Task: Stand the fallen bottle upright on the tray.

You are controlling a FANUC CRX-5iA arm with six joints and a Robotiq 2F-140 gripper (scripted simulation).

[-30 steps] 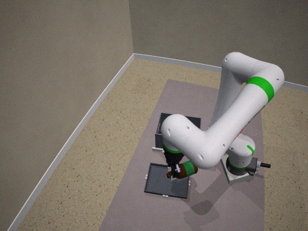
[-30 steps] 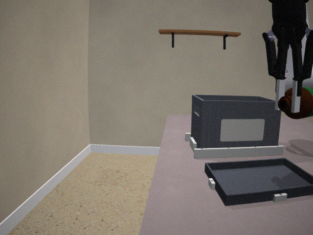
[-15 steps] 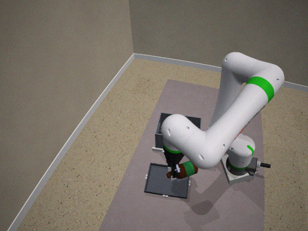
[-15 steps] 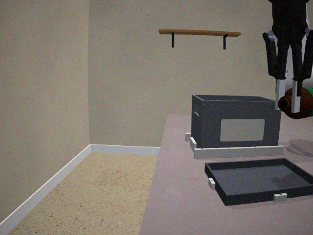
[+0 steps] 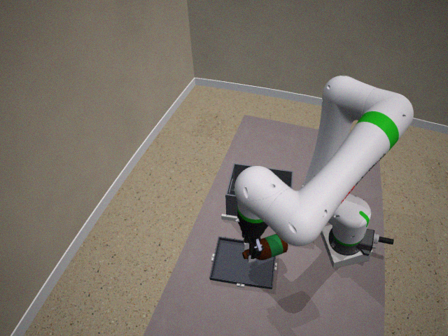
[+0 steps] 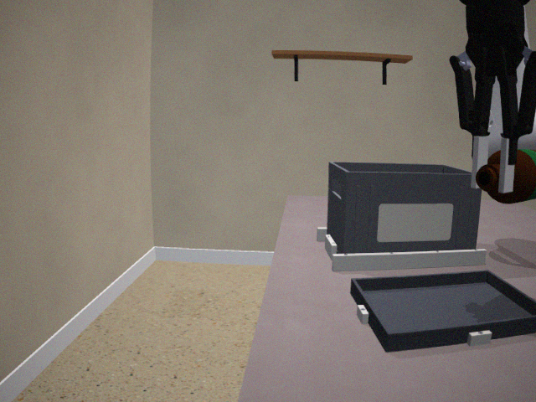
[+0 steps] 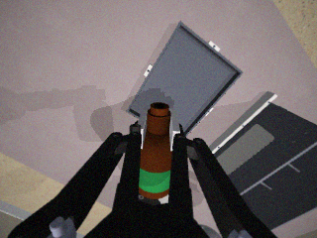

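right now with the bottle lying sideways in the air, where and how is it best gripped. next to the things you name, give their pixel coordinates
Best at the neck end of the brown bottle (image 5: 263,250) (image 6: 519,190) (image 7: 156,149), where the pincer (image 5: 250,251) (image 6: 492,188) (image 7: 158,115) holds it, one finger on each flank. The neck is slimmer than the body, and it lies roughly level, so coming from above, across its length, looks soundest. That should leave the base free to turn down toward the tray (image 5: 231,264) (image 6: 437,302) (image 7: 183,69).

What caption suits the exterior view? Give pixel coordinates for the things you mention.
Gripper (image 6: 493,172) holding the brown bottle (image 6: 521,182) lying sideways, above table height, near the crate (image 6: 359,216).
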